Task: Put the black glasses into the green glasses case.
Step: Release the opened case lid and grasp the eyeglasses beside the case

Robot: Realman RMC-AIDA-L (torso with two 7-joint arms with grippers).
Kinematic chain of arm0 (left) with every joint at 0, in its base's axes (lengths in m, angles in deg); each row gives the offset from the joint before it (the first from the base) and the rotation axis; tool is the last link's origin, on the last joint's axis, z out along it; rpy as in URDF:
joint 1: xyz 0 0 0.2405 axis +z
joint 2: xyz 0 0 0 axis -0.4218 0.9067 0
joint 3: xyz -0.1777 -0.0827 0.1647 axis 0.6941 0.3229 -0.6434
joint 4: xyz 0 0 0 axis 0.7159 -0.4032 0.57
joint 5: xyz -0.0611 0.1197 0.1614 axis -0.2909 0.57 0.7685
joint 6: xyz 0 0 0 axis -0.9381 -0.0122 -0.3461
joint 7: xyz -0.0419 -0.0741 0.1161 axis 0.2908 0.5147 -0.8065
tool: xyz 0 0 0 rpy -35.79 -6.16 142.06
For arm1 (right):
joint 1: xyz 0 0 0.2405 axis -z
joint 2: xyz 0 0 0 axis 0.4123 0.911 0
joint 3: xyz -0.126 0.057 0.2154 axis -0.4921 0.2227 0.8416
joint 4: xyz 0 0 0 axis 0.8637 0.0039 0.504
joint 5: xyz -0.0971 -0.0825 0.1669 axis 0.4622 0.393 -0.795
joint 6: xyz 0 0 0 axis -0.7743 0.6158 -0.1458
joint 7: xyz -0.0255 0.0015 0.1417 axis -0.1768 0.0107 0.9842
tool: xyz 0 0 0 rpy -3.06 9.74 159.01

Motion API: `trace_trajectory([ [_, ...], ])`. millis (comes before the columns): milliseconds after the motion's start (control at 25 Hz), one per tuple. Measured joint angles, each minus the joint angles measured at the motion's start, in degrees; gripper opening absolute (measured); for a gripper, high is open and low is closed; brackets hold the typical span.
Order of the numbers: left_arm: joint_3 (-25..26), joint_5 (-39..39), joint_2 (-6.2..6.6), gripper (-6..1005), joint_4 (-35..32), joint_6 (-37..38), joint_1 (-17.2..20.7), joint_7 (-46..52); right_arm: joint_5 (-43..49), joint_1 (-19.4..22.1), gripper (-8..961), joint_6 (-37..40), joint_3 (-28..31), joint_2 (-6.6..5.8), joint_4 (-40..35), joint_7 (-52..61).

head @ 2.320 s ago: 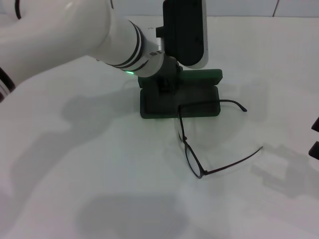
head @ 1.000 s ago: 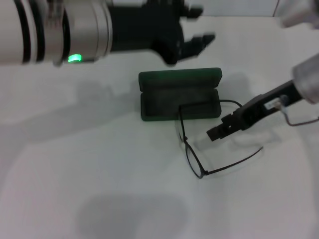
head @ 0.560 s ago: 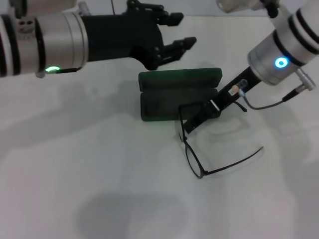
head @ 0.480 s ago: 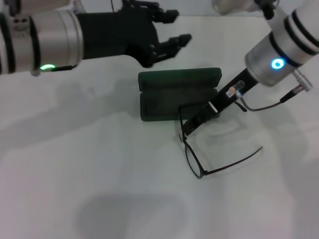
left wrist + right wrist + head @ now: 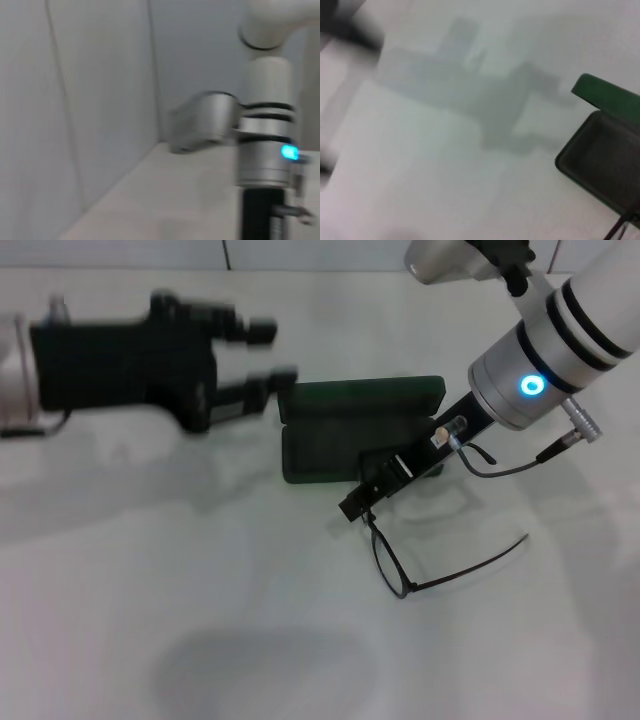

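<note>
Your green glasses case (image 5: 360, 435) lies open on the white worktop (image 5: 200, 620), lid (image 5: 362, 397) folded back on the far side and the lined tray facing up, so it is ready to receive the load. The black glasses (image 5: 420, 540) are not in it: they rest on the worktop just near and to the right of the case, temple arms unfolded. One temple reaches over the case's near right corner; the other trails off to the right.

Your right claw (image 5: 368, 498) is down at the near right corner of the case, right at the front of the frame where it meets the case edge. I judge this a pick approach at the bridge end. Whether its fingers are parted or pinched on the wire, you cannot tell from these views. The right wrist view shows only the case corner and a sliver of frame.

Your left claw (image 5: 258, 360) hangs released, fingers spread, above the worktop left of the case and touching nothing. I judge it placed to keep clear of the right arm's working space.
</note>
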Motion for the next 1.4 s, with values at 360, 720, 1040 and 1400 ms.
trace_trajectory([
  [360, 9.1, -6.0, 1.25, 455, 23.4, 16.8, -1.9, -14.6, 0.8, -2.9, 680, -1.8, -3.4, 0.0, 1.8, 4.1],
  [720, 9.8, -6.1, 0.74, 455, 27.4, 18.2, 0.6, -18.7, -0.6, -2.9, 679, -5.3, -6.4, 0.0, 3.1, 5.8],
  [1040, 9.6, -5.8, 0.52, 454, 31.6, 19.3, 1.1, -22.8, -5.0, -4.1, 677, -8.2, -9.9, -0.01, 7.1, 5.9],
  [1400, 9.4, -5.4, 0.31, 453, 33.7, 19.6, 1.1, -25.5, -8.0, -4.0, 669, -10.8, -13.5, 0.0, 9.0, 6.5],
])
